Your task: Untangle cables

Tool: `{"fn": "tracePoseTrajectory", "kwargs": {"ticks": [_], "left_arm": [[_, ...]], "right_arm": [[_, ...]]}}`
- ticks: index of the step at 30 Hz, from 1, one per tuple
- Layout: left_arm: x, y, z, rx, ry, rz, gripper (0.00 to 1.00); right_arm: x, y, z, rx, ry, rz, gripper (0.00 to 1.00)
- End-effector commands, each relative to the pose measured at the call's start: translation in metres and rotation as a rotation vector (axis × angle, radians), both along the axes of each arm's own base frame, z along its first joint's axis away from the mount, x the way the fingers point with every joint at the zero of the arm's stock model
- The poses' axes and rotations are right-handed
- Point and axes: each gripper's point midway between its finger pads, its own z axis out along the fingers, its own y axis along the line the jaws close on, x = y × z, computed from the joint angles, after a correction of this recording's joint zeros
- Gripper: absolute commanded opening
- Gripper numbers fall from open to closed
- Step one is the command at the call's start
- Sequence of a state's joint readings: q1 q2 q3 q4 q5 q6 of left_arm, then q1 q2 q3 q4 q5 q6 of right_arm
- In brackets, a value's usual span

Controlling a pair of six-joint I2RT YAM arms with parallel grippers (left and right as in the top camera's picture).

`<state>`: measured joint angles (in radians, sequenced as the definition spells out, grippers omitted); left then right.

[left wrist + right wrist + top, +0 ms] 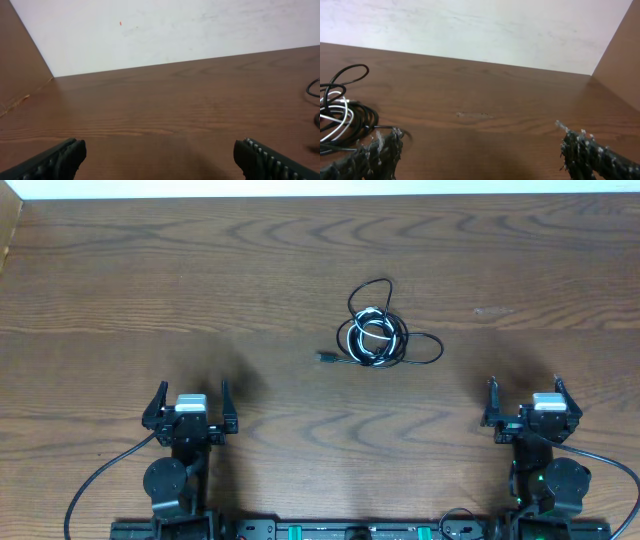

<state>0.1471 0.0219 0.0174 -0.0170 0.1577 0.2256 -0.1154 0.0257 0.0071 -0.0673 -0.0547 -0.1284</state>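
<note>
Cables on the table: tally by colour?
Black cable: 1
White cable: 1
Total: 2, tangled together in one pile.

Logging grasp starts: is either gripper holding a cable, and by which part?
Nothing: the left gripper and right gripper are open, apart from the tangled cables.
</note>
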Motion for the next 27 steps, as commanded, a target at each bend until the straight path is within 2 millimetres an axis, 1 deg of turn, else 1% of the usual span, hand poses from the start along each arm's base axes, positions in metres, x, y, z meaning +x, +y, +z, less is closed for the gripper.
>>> {"fn": "tracePoseTrajectory", "kwargs": {"ticks": [1,17,20,23,25,27], "left_arm": [[-0.0008,-0.0015,-0.0166,-0.001,0.055,-0.011,0.99],[-0.0008,-0.0015,-0.0166,-0.001,0.055,-0.011,0.99],[-0.0008,-0.0016,-0.0166,-0.001,0.055,-0.011,0.99],[-0.0008,-0.0015,-0.0166,-0.001,0.055,-0.011,0.99],[-0.0008,-0.0015,-0.0166,-0.001,0.055,-0.011,1.00],[-0.0008,-0.0015,-0.0166,0.000,0.055,-0.011,1.00]], "right_arm": [[0.0001,0.0000,-0.0024,0.001,0.008,0.000,0.99],[0.0001,0.0000,-0.0024,0.001,0.008,0.000,0.99],[0.0006,0.0004,0.0033,-0.001,-0.015,0.002,0.99],[0.0005,0.0040,0.0005,0.001,-0.004,0.023,0.99],[0.0007,0.0019,0.0040,-0.002,-0.018,0.011,0.99],[0.0008,0.0056,0.0042,0.001,-0.018,0.033,0.99]]}}
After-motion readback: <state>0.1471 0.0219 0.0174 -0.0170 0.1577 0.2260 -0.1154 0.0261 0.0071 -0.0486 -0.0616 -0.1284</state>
